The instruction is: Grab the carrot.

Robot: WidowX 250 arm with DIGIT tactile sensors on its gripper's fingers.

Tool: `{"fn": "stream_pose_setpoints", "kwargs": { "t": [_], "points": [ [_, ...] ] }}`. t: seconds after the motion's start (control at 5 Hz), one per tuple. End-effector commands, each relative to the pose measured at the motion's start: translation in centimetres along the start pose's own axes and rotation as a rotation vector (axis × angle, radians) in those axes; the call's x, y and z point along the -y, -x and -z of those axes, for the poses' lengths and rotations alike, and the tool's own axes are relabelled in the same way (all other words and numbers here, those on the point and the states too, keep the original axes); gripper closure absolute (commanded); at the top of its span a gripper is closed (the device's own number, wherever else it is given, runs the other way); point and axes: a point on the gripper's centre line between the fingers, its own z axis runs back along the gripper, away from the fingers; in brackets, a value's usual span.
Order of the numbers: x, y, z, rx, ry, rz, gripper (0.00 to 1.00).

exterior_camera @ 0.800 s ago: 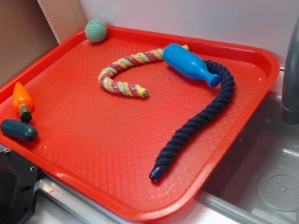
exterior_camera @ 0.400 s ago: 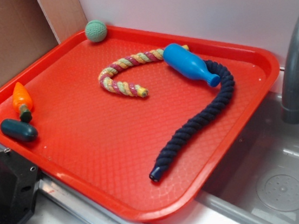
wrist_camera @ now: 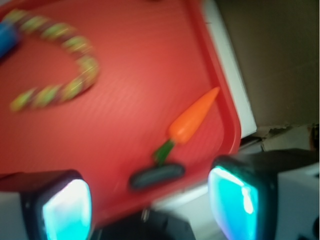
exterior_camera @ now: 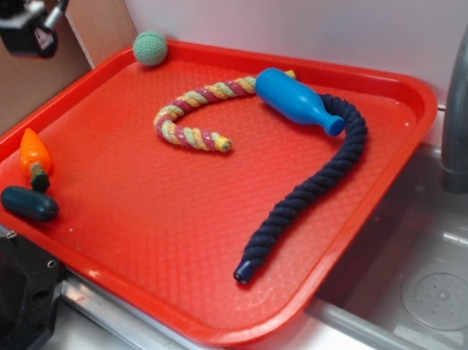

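The carrot (exterior_camera: 34,154) lies on the red tray (exterior_camera: 180,224), close to its left rim, with the orange tip pointing away from the camera and the green stem toward the front. Its stem touches, or almost touches, a dark green oval toy (exterior_camera: 29,203) that lies just in front of it.

The claw (wrist_camera: 150,205) is released: in the wrist view its two fingers (wrist_camera: 60,207) stand well apart, and nothing is between them. It is high above the tray, and the carrot (wrist_camera: 192,120) shows between and beyond the fingers, not touched. This view is blurred. In the exterior view only a part of the arm (exterior_camera: 23,26) enters at the top left corner, far above the carrot.

Further on the tray are a colourful rope (exterior_camera: 193,116), a blue bottle (exterior_camera: 293,101) lying on its side, and a dark blue rope (exterior_camera: 312,187). A green ball (exterior_camera: 150,48) sits at the far rim. A grey tap (exterior_camera: 464,104) stands at the right, over a sink (exterior_camera: 436,287).
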Motion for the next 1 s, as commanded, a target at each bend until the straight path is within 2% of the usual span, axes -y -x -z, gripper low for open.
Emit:
{"fn": "stream_pose_setpoints", "kwargs": {
  "t": [0.0,0.2,0.4,0.6,0.8],
  "points": [
    [-6.1,-1.4,7.7,0.052,0.038,-0.378,0.00],
    [-4.6,-1.8,9.2,0.065,0.075,-0.350,0.00],
    [-2.7,-1.7,10.7,0.049,0.081,-0.288,0.00],
    [-1.8,-1.4,12.3,0.037,0.063,-0.257,0.00],
    [-1.8,-0.9,12.9,0.022,0.052,-0.266,0.19]
  ]
}}
